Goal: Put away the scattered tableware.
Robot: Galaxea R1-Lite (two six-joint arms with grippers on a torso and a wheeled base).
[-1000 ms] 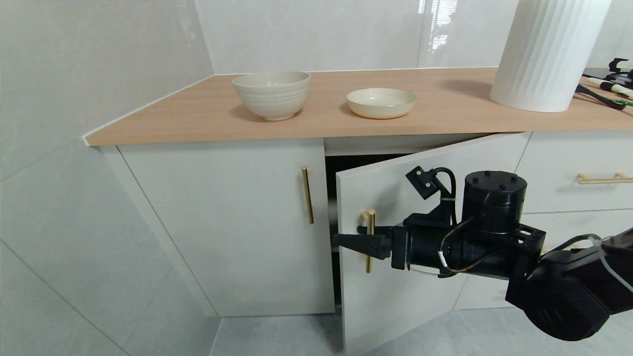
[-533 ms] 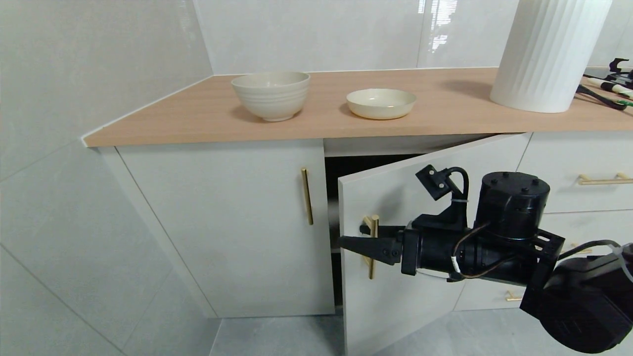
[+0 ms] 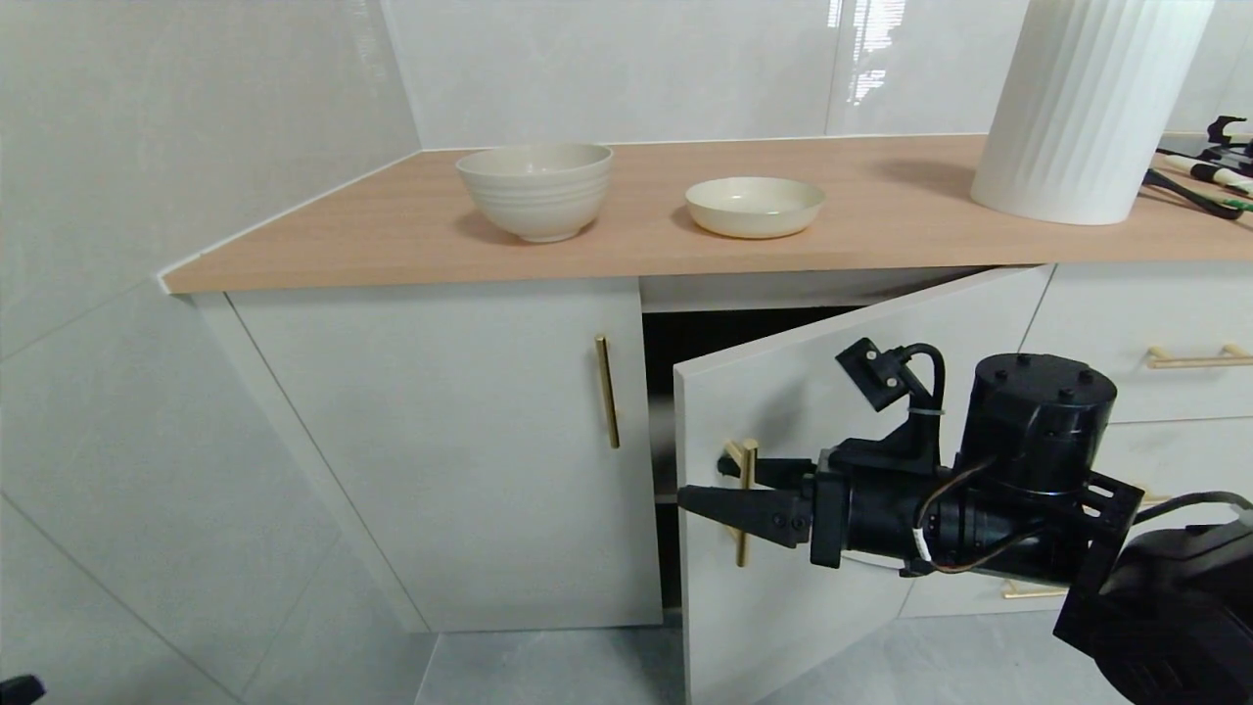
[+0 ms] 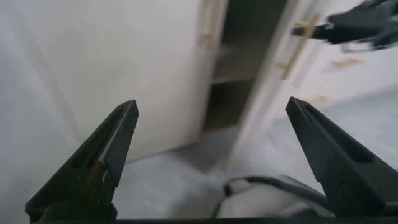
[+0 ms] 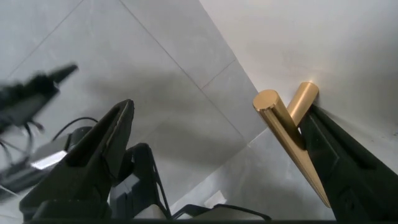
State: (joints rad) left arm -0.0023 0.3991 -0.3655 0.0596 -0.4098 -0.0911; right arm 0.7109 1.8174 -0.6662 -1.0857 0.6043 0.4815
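A ribbed beige bowl [image 3: 534,190] and a shallow cream dish [image 3: 754,205] stand apart on the wooden countertop [image 3: 392,230]. Below them, the right cabinet door [image 3: 783,578] hangs partly open. My right gripper [image 3: 703,483] is at the door's gold handle [image 3: 745,499]. Its fingers stand apart with the gold handle [image 5: 287,134] between them, close against one finger [image 5: 348,168]. My left gripper [image 4: 211,104] is open and holds nothing. It is low down, facing the dark cabinet opening [image 4: 239,56] with a shelf inside.
A tall white ribbed container [image 3: 1091,108] stands at the counter's right, with dark utensils [image 3: 1199,181] beside it. The left cabinet door [image 3: 440,450] is shut. Drawers with gold handles [image 3: 1199,355] lie to the right. A tiled wall closes off the left side.
My right gripper has moved right and slightly down with the handle between its fingers. The door has swung a little wider. The bowl and dish have not moved.
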